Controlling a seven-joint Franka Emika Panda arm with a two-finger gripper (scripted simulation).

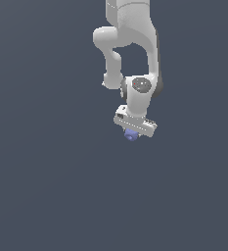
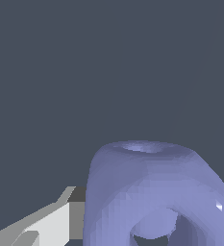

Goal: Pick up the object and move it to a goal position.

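A flat slate-grey ground fills both views, with no edge, marking or goal marker to be seen anywhere on it; whether it is a worktop or a floor cannot be told.

The claw (image 1: pixel 131 132) points down under the wrist, and the object (image 1: pixel 130 136) sits directly beneath it, its periwinkle-blue bulk peeping out below the white claw body. In the wrist view the object (image 2: pixel 152 192) looms very large and close, a rounded lump with a dent on its upper face and a hollow opening lower down. One finger (image 2: pixel 46 223) of the claw shows pale grey against the object's side, seemingly touching it; the other finger is hidden behind the lump but for a sliver at the frame's edge. So the fingers stand wide apart, about the width of the object between them, though a firm pinch cannot be confirmed from these views. Nor is it plain whether the object is lifted clear or resting on the ground, since no shadow or contact line shows.

The relation that matters is that the object lies straight between the fingers, not offset to either side, and it shows no marked long axis: it is about as wide as it is tall.

The arm (image 1: pixel 135 44) comes down from the top of the exterior view, folds at the elbow, and drops near-vertical to the wrist, with the claw body canted slightly.
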